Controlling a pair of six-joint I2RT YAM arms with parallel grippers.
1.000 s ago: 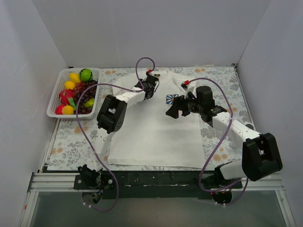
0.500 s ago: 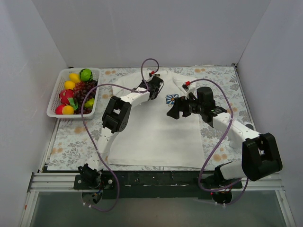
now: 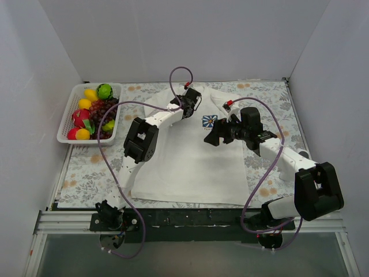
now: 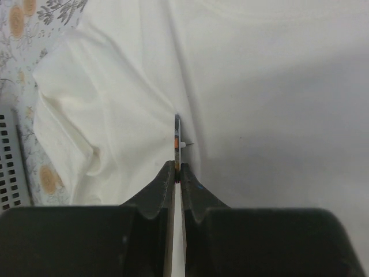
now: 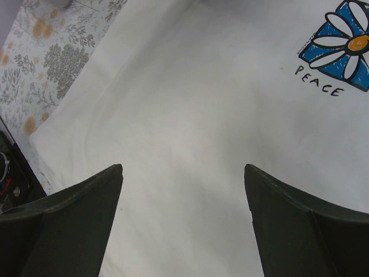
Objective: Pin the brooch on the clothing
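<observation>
The clothing (image 3: 184,164), a white T-shirt with a blue-and-white logo (image 3: 209,120), lies flat on the floral cloth. My left gripper (image 3: 190,99) hovers over the shirt's upper chest near the collar, shut on the brooch (image 4: 177,137). In the left wrist view the brooch is a thin disc seen edge-on, sticking out past the gripper (image 4: 177,167), with its pin pointing right over the shirt (image 4: 259,86). My right gripper (image 3: 210,138) stands open just below the logo. In its wrist view the right gripper (image 5: 183,167) holds nothing over the shirt (image 5: 190,115), and the logo (image 5: 340,46) is at top right.
A white basket (image 3: 86,112) of toy fruit stands at the far left, its edge (image 4: 8,161) showing in the left wrist view. The grey floral cloth (image 3: 86,173) covers the table around the shirt. White walls close in the back and both sides.
My left gripper has moved away from the base and a little right, toward the collar, still holding the brooch. The right arm has hardly moved.
</observation>
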